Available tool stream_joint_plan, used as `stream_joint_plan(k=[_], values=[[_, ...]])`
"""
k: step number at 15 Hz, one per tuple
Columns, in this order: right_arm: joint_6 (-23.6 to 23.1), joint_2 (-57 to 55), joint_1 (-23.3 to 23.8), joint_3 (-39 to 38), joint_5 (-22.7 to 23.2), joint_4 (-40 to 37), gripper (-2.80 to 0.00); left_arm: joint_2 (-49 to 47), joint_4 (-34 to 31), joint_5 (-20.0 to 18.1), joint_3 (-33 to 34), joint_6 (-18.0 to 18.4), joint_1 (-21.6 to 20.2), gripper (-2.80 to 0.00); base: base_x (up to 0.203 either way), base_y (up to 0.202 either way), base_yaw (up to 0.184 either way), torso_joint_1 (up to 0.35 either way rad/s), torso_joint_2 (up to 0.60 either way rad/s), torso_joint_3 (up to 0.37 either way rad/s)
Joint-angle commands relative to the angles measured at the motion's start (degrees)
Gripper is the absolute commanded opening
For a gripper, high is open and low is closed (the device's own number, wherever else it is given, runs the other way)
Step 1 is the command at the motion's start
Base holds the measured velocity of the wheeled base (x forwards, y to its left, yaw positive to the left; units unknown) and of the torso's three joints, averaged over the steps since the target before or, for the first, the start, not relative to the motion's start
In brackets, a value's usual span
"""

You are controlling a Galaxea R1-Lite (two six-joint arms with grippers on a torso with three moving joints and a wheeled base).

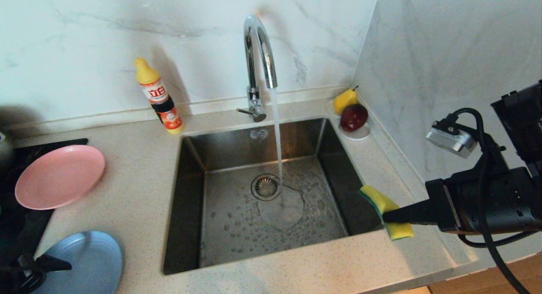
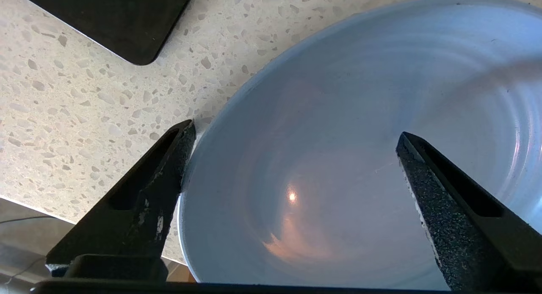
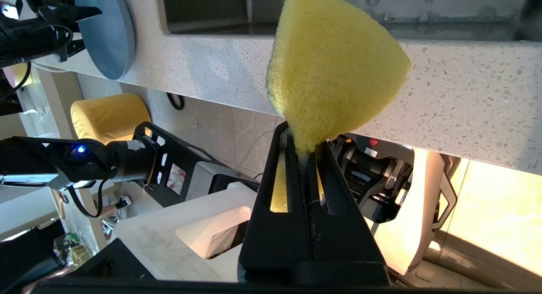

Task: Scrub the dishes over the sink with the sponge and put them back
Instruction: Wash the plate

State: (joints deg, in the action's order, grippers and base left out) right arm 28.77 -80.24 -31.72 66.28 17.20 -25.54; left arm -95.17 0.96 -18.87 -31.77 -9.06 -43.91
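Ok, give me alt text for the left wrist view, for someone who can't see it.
The left claw is open over the light-blue plate, one finger at the plate's rim and the other above its inside. The plate rests on a speckled countertop, with a black slab's corner beyond it.

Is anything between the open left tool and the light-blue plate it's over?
Nothing visible. The left tool hangs open over the round matte light-blue plate on the speckled stone counter, one finger at its rim.
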Motion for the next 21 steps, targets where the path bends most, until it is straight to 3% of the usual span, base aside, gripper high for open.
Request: stream_joint_plan(k=[1, 8, 15, 21], values=[[0.15, 0.07, -0.01, 0.07, 0.11, -0.12, -2.8, -0.55, 0.27, 0.06, 0.13, -0.32, -0.12, -2.8, 0.0, 0.0, 0.0, 0.0, 0.0, 0.0], [0.23, -0.27, -0.1, 0.52, 0.27, -0.12, -2.8, -2.66, 0.53, -0.11, -1.2, -1.43, -1.02, -2.8, 0.0, 0.0, 0.0, 0.0, 0.0, 0.0], [0.23, -0.8, -0.1, 0.96, 0.23, -0.12, -2.8, -2.37, 0.53, -0.73, -4.96, -5.05, -3.52, -2.8, 0.0, 0.0, 0.0, 0.0, 0.0, 0.0], [0.23, -1.24, -0.18, 1.0, 0.29, -0.12, -2.8, 5.45, 0.22, -2.67, -6.86, -6.8, -3.87, -2.8, 0.0, 0.0, 0.0, 0.0, 0.0, 0.0]])
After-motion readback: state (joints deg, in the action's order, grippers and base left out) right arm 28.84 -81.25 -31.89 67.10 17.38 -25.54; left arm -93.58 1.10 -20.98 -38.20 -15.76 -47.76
